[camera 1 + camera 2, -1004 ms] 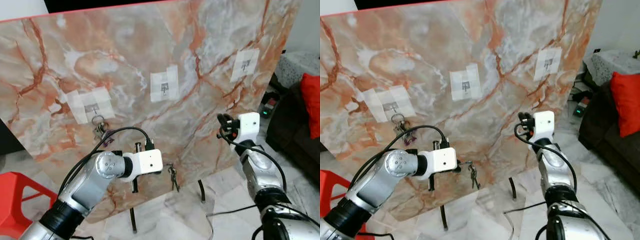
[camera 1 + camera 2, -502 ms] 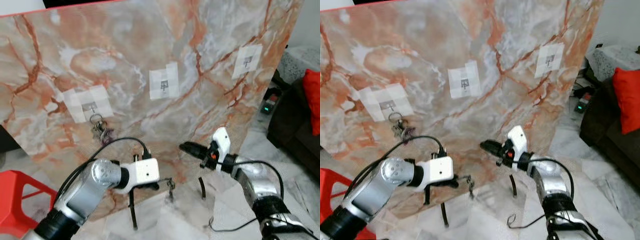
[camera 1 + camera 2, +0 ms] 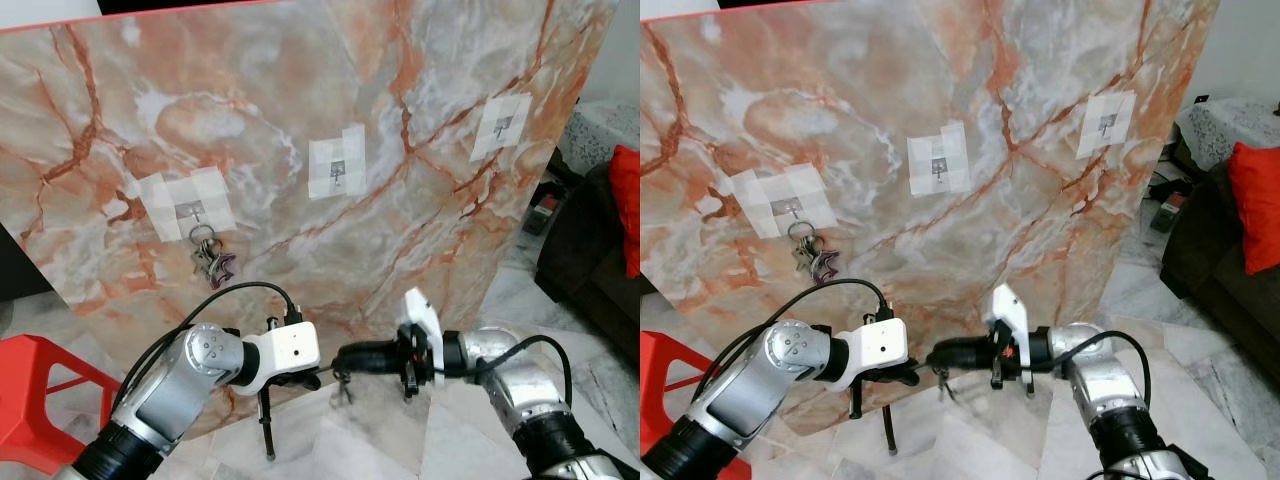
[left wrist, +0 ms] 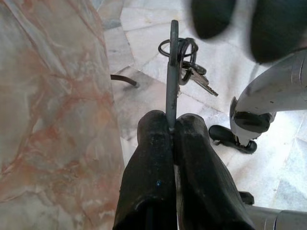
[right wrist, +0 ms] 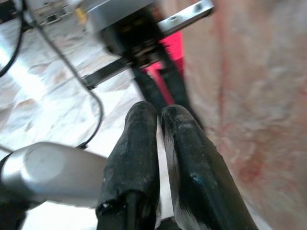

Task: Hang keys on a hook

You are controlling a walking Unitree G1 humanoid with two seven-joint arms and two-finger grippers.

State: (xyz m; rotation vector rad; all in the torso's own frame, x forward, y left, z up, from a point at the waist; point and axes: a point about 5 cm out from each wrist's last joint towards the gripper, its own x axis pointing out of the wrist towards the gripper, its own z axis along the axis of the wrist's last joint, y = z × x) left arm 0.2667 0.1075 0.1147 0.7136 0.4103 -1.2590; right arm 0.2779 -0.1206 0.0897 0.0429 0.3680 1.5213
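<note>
The left pincer (image 4: 172, 128) is clamped on a flat key, so the keys (image 4: 184, 57) hang free near the marble board's (image 3: 420, 230) lower edge. The right pincer (image 3: 940, 354), fingers together (gripping nothing), points at them, probably for a handover.

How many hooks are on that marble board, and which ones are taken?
3. The left hook carries a key bunch; the middle hook and the right hook are bare. The left gripper holds another bunch.
</note>
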